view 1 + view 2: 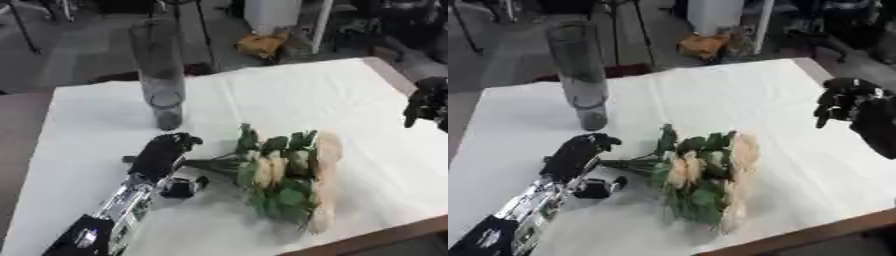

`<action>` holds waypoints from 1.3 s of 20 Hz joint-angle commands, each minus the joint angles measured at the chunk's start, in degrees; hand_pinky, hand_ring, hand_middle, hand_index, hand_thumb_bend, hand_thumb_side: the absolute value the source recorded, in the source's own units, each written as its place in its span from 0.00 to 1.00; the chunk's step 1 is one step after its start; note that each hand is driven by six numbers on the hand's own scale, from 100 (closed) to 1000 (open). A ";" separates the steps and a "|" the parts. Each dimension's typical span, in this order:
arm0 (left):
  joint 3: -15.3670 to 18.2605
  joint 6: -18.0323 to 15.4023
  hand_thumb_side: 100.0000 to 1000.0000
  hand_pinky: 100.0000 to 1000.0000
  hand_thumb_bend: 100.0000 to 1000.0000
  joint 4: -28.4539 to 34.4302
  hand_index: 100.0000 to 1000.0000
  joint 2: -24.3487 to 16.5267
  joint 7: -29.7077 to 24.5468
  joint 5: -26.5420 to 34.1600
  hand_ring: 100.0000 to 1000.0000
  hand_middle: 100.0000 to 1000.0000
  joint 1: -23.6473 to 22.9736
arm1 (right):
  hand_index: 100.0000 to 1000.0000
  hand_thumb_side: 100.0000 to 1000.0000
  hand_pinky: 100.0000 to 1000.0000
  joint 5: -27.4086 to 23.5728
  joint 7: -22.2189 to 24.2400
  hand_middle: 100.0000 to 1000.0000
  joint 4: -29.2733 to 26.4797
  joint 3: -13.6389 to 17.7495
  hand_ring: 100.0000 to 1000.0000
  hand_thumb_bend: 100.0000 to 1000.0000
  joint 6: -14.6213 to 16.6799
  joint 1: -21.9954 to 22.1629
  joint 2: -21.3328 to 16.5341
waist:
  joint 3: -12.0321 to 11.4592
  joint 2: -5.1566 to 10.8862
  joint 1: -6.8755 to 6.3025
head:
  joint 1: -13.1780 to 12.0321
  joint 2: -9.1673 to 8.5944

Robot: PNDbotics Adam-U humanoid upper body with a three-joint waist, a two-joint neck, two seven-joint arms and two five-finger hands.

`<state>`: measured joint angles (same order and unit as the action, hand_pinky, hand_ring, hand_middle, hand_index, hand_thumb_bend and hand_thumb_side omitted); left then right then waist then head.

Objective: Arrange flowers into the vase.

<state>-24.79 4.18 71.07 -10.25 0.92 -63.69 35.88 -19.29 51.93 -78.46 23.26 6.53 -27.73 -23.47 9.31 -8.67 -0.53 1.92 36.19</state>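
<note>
- My left hand (pixel 166 150) lies on the white tablecloth (pixel 289 95), fingers curled at the green stems of the cream-and-peach flower bunch (pixel 284 175); I cannot tell if it grips them.
- My right hand (pixel 846 102) hovers at the right edge, fingers curled, empty.
- The tall clear glass vase (pixel 160 75) stands upright, behind the bunch.
</note>
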 commanded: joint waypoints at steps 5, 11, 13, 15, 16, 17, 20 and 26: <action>0.09 -0.12 0.20 0.69 0.45 0.97 0.80 -0.12 -0.53 -0.61 0.63 0.54 1.37 | 0.78 0.65 0.45 0.30 0.04 0.56 -0.72 0.17 0.55 0.82 0.12 -0.95 -1.23 | 0.06 -0.05 0.27 | 0.22 -0.54; 0.31 0.08 0.18 0.65 0.39 -1.20 0.77 2.16 2.36 -3.99 0.58 0.50 2.50 | 0.78 0.65 0.45 0.39 0.04 0.56 -0.78 0.05 0.55 0.82 0.08 -1.00 -1.19 | 0.14 -0.34 0.13 | 0.35 -0.72; 0.40 -0.13 0.18 0.65 0.39 -1.79 0.77 2.36 3.00 -4.43 0.58 0.50 2.52 | 0.78 0.65 0.45 0.39 0.04 0.56 -0.78 0.05 0.55 0.82 0.08 -0.99 -1.19 | 0.14 -0.34 0.13 | 0.35 -0.73; 0.50 -0.25 0.17 0.63 0.37 -2.11 0.76 2.52 3.40 -4.62 0.57 0.48 2.58 | 0.78 0.65 0.45 0.39 0.04 0.56 -0.78 0.04 0.55 0.82 0.09 -1.00 -1.18 | 0.11 -0.36 0.15 | 0.37 -0.73; 0.69 -0.12 0.17 0.63 0.36 -2.22 0.75 2.84 3.75 -4.81 0.56 0.47 2.74 | 0.78 0.66 0.45 0.39 0.04 0.56 -0.77 0.01 0.55 0.81 0.11 -1.05 -1.17 | 0.05 -0.41 0.21 | 0.40 -0.76; 0.93 0.09 0.17 0.63 0.36 -2.44 0.75 3.23 4.22 -5.06 0.56 0.47 2.91 | 0.78 0.66 0.45 0.39 0.04 0.56 -0.74 -0.05 0.55 0.81 0.16 -1.10 -1.17 | 0.01 -0.48 0.26 | 0.39 -0.80; 1.17 0.22 0.17 0.63 0.36 -3.17 0.75 3.73 5.21 -5.60 0.56 0.47 3.08 | 0.78 0.66 0.45 0.39 0.04 0.56 -0.63 -0.12 0.55 0.81 0.31 -1.16 -1.20 | -0.03 -0.53 0.31 | 0.39 -0.83; 1.30 0.12 0.17 0.61 0.36 -3.65 0.73 4.19 5.89 -5.86 0.55 0.46 3.36 | 0.78 0.66 0.45 0.37 0.04 0.56 -0.53 -0.17 0.55 0.81 0.45 -1.26 -1.19 | 0.11 -0.63 0.39 | 0.32 -0.83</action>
<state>-24.09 4.32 66.79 -6.38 6.42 -69.22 37.90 -19.29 52.06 -78.43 22.93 6.78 -27.85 -23.47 9.38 -9.23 -0.53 2.15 35.75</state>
